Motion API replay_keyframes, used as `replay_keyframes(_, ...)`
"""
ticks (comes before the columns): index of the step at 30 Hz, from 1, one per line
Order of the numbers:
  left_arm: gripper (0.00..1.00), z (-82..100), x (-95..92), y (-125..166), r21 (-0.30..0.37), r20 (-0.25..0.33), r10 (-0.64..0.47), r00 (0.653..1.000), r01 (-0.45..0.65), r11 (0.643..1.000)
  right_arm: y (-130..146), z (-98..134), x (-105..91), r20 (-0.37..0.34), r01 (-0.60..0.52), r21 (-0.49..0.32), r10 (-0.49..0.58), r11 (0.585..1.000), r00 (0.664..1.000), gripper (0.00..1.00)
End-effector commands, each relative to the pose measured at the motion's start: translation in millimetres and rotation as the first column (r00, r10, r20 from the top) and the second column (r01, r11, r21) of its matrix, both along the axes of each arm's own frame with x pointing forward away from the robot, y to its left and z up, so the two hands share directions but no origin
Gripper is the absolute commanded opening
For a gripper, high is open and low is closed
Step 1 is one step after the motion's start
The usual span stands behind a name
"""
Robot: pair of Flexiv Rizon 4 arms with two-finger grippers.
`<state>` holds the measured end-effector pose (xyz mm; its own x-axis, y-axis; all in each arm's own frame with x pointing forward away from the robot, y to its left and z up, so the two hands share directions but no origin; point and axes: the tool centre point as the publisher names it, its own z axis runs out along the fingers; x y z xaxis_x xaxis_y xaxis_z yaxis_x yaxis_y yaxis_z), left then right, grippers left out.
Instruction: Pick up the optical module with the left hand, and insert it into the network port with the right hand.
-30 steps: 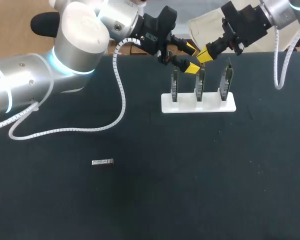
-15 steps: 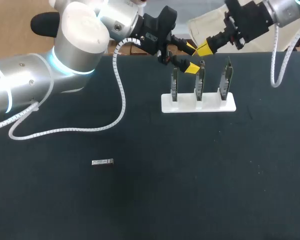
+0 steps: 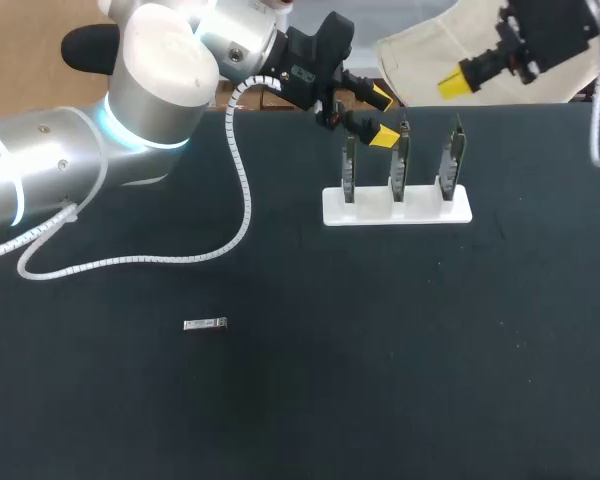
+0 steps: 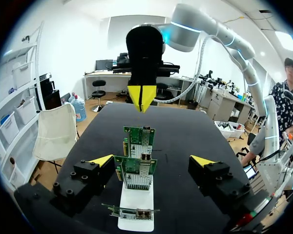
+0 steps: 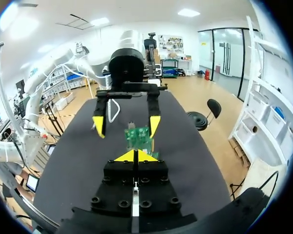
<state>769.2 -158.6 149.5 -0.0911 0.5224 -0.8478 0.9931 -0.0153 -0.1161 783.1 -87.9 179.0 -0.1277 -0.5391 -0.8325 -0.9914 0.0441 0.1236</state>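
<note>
I judge the optical module (image 3: 205, 323), lower left on the counter (image 3: 380, 350), light and rigid: grip its long sides; left fingers (image 3: 385, 137) spread, right fingers (image 3: 458, 85) closed, both empty.

Bench (image 3: 430, 380): black, matte, evenly lit. Fills the frame from the bottom edge to near the top.

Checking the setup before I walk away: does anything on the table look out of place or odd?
Only the optical module: it lies alone on the table, far from the white rack of network cards, while the open left gripper hangs by the rack, not by it. Nothing looks spilled or damaged.
</note>
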Motion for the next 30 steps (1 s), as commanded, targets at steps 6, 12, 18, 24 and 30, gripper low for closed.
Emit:
replay_keyframes(6, 1.0, 0.4, 2.4, -1, 0.004, -0.003, -0.004, 1.0, 0.004, 1.0, -38, -1, -13.3, -0.008, 0.019, 0.0, -0.019, 1.0, 1.0, 0.0)
replay_keyframes(12, 1.0, 0.4, 2.4, -1, 0.004, -0.003, -0.004, 1.0, 0.004, 1.0, -51, -4, -17.4, -0.03, 0.003, -0.006, -0.003, 1.0, 1.0, 0.0)
replay_keyframes(18, 1.0, 0.4, 2.4, -1, 0.004, -0.003, -0.004, 1.0, 0.004, 1.0, -53, -10, -23.0, -0.051, -0.015, -0.007, 0.015, 1.0, 0.999, 0.0)
replay_keyframes(24, 1.0, 0.4, 2.4, -1, 0.004, -0.003, -0.004, 1.0, 0.004, 1.0, -53, -19, -23.4, -0.07, -0.01, -0.007, 0.009, 1.0, 0.997, 0.0)
replay_keyframes(30, 1.0, 0.4, 2.4, -1, 0.004, -0.003, -0.004, 1.0, 0.004, 1.0, -53, -23, -20.6, -0.07, -0.02, -0.021, 0.019, 1.0, 0.997, 0.0)
